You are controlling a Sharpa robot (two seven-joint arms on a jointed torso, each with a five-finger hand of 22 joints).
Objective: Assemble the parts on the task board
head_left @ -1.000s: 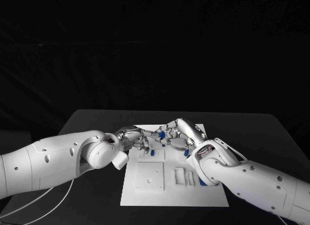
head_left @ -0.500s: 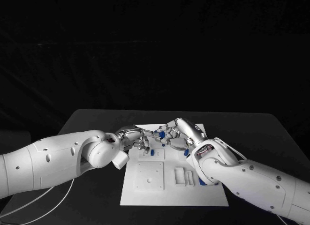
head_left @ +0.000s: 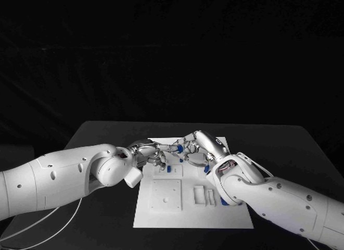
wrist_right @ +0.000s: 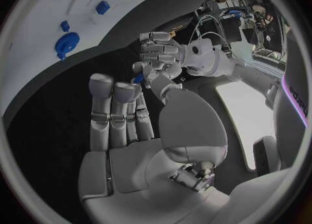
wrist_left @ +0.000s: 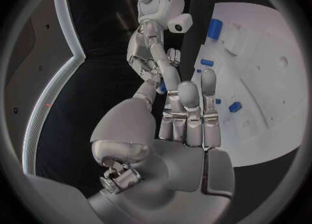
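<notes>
Both hands, left hand and right hand, have barely moved above the task board's far end, pinching a small blue part between them, so your handover looks unfinished

My two arms are glossy white shells, thick and rounded, with small dark screw holes dotted along the casings. The left arm swells into a ball-shaped wrist housing, and thin white cables loop beneath it. The right arm shows a gap at its wrist where reddish wiring sits. I see each hand in brushed silver metal: the left hand has segmented fingers with smooth rounded tips and a bulbous thumb base, and the right hand is built the same, with small exposed fasteners near the palm.
</notes>
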